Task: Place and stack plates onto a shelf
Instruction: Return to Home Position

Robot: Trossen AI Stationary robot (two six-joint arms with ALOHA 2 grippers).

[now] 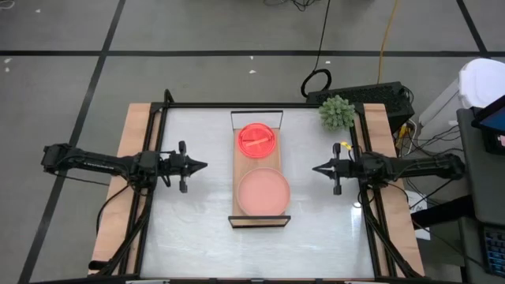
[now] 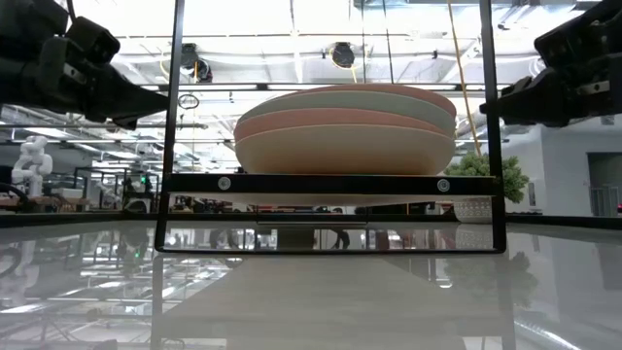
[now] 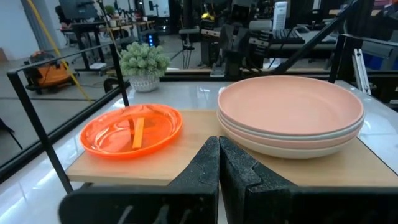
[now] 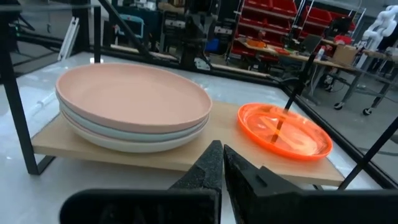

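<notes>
On shelf [image 3: 199, 134], near end: stack of larger plates [image 1: 264, 192], dusty-pink on top. Level with shelf's middle, well clear either side: left gripper [image 1: 201, 166] and right gripper [image 1: 317, 168], fingers pressed together, holding nothing. Far end: small translucent orange plate [image 1: 257, 140]; beyond, potted plant [image 1: 337, 112].

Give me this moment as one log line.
left gripper: shut, clear of shelf | right gripper: shut, clear of shelf | large plate stack, orange plate: on shelf

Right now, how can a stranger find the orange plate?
A light-wood shelf stands in the middle of the table. The orange plate lies at its end nearer the green plant. It is small, bright and see-through, unlike the large pink plate beside it.
</notes>
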